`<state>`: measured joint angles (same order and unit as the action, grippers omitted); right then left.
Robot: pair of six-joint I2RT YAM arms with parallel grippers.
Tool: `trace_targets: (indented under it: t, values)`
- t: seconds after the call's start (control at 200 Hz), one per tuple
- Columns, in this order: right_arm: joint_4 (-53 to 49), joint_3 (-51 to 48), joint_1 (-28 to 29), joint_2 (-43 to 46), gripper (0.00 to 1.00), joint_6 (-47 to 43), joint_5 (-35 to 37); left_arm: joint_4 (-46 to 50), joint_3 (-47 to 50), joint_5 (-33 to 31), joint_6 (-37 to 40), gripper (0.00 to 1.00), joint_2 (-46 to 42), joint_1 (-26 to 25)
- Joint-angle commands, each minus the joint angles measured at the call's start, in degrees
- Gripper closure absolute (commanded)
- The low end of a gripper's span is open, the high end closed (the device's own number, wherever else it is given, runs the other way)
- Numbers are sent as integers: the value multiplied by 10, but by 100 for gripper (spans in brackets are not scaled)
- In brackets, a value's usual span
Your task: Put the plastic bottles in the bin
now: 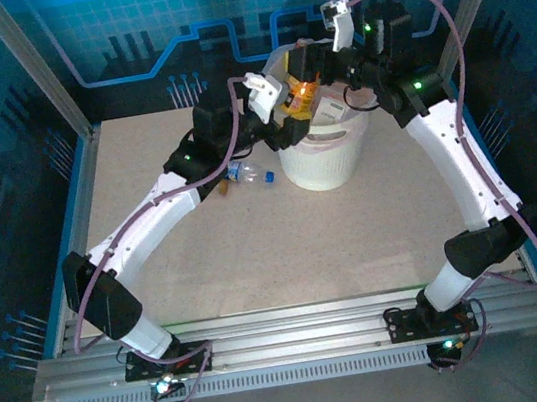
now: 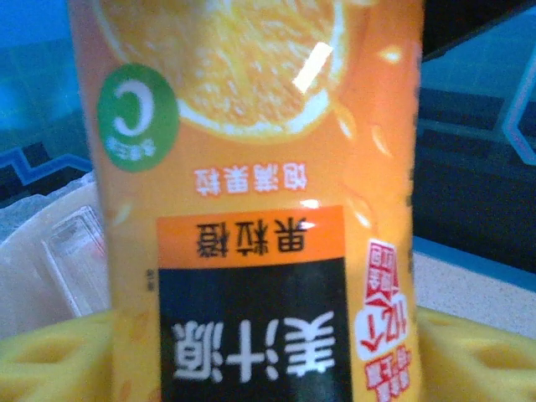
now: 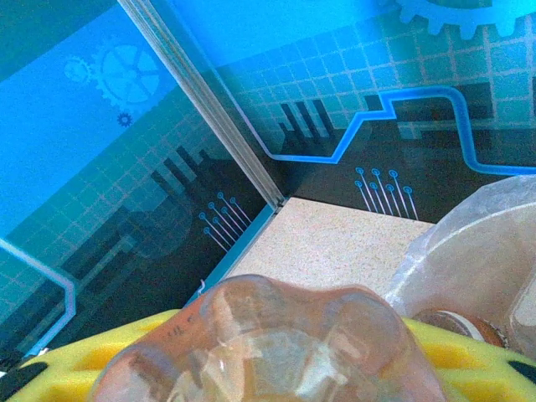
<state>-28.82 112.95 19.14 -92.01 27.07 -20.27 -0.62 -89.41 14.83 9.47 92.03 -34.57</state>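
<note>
**One bottle held at the bin, one left on the table**

The bin [image 1: 323, 162] was seen at about 12 o'clock of the centre of the table [image 1: 286, 249]. An orange bottle [image 2: 251, 167] was held above its rim at about 11 o'clock. It was gripped across the body by the left gripper [image 2: 251, 364], whose jaws were opening. The same bottle [image 3: 268, 339] was also clamped in the right gripper [image 3: 276, 373], the jaws part closed around it, near the bin's 12 o'clock edge. A second bottle [image 1: 247, 173], blue-capped, lay on the table just beside the bin at 9 o'clock.

The task was judged well advanced: two drops and one pick-up appeared to remain. Two bottles, one bin and two grippers were counted. What the bin already held could be made out only in part.
</note>
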Motion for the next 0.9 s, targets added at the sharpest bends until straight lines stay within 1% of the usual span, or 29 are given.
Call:
trace_targets:
  t: [0.0,0.035,0.05,0.18,0.375,0.535,0.72,0.895]
  values:
    - [-6,21,3,-8,56,8,28,-42,1,-5,15,9,-33,-6]
    - [-8,28,2,-12,56,6,36,-42,4,-8,16,2,-36,-5]
    - [-9,32,2,-13,56,5,40,-43,5,-10,16,1,-38,-5]
    - [-29,87,-10,-40,56,-8,84,-59,34,-37,12,1,-66,-6]
    - [-62,199,-57,-99,56,3,121,-82,103,-84,-4,1,-137,-5]
    - [-57,229,-70,-129,55,-6,166,-88,164,-138,-26,1,-190,-6]
    - [-55,277,-62,-183,56,-31,167,-90,224,-192,-58,1,-237,-5]
    - [-102,355,-42,-251,56,-55,158,-42,249,-289,-124,1,-264,-2]
